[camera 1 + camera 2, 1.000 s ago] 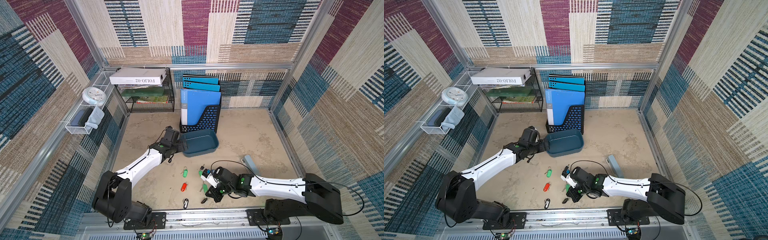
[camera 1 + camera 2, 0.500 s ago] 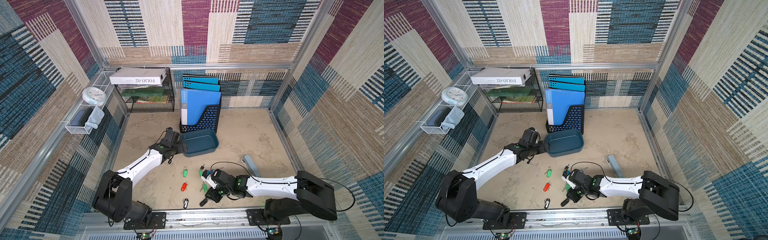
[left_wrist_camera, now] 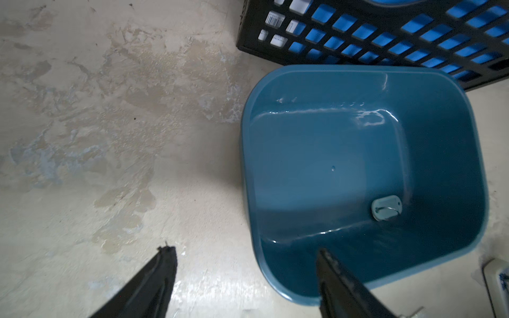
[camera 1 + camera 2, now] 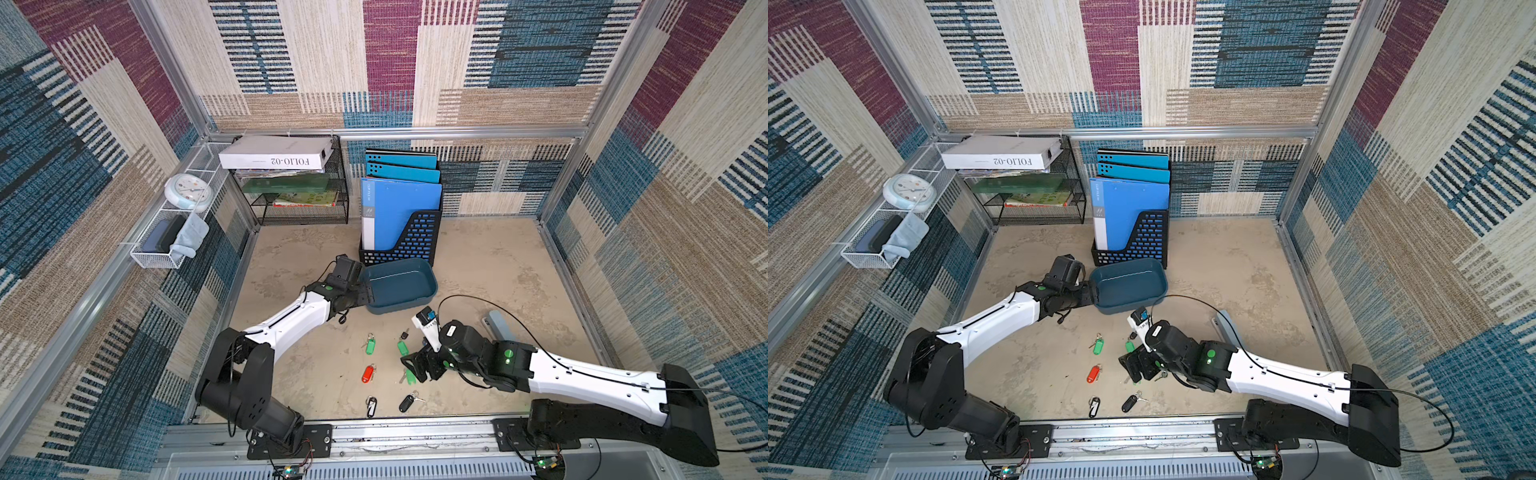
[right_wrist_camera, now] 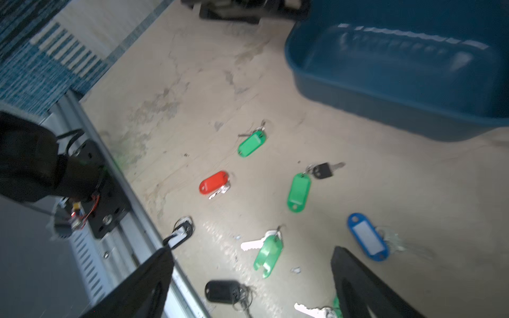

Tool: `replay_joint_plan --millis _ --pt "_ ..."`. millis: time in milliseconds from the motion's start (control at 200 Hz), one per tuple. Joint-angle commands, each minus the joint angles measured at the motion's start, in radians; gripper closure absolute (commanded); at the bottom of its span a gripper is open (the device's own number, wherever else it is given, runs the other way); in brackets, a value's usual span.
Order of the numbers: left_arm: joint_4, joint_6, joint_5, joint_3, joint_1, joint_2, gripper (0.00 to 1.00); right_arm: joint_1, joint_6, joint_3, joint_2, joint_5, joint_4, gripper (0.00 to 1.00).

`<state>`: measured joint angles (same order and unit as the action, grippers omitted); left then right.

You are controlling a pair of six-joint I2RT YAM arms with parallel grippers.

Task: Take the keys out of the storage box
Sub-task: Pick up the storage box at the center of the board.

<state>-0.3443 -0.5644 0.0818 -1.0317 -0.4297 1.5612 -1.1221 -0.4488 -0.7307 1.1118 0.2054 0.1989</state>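
Left end effector (image 3: 245,249), apart astride the storage box (image 3: 440,165) wall, may tip it, hiding the pale key (image 3: 385,208); right end effector (image 5: 252,249), also apart, could scatter keys (image 5: 298,192).

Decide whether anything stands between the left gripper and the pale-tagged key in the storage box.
Nothing visible does. The pale-tagged key lies alone in the storage box. The left gripper has one of its fingers over the box, the other outside its wall.

"FOLIO-02", upside down, on white box (image 4: 276,157)
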Motion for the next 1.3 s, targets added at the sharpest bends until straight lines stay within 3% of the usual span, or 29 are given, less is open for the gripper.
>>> replay_joint_plan --millis 0,80,170,225,471,786,932,1172,1297 --pt "-0.05 0.017 -0.031 -0.049 0.0 0.046 0.2 0.038 0.008 -0.044 0.029 0.237 -0.066 0.02" --pt "-0.039 0.02 -0.055 -0.067 0.0 0.087 0.23 0.062 0.016 -0.09 0.077 0.304 -0.072 0.01" --pt "-0.046 0.023 -0.063 -0.102 0.0 0.143 0.42 0.098 0.014 -0.141 0.131 0.346 -0.069 0.0" --pt "-0.046 0.024 -0.071 -0.116 0.001 0.169 0.57 0.128 0.013 -0.163 0.158 0.337 -0.066 0.0" --pt "0.013 0.051 -0.091 -0.111 0.001 0.176 0.98 0.248 -0.047 -0.222 0.272 0.21 -0.025 0.01" --pt "0.238 0.103 -0.089 0.016 -0.001 0.067 0.98 0.273 -0.129 -0.356 0.482 -0.024 -0.018 0.02" --pt "0.462 0.125 -0.048 0.167 -0.018 -0.01 0.98 0.282 -0.172 -0.398 0.562 -0.042 -0.007 0.09" --pt "0.717 0.208 0.042 0.328 -0.06 -0.088 0.98 0.322 -0.217 -0.384 0.589 -0.062 -0.036 0.3" --pt "0.76 0.244 0.057 0.326 -0.063 -0.08 0.98 0.337 -0.216 -0.39 0.611 -0.048 -0.011 0.3"
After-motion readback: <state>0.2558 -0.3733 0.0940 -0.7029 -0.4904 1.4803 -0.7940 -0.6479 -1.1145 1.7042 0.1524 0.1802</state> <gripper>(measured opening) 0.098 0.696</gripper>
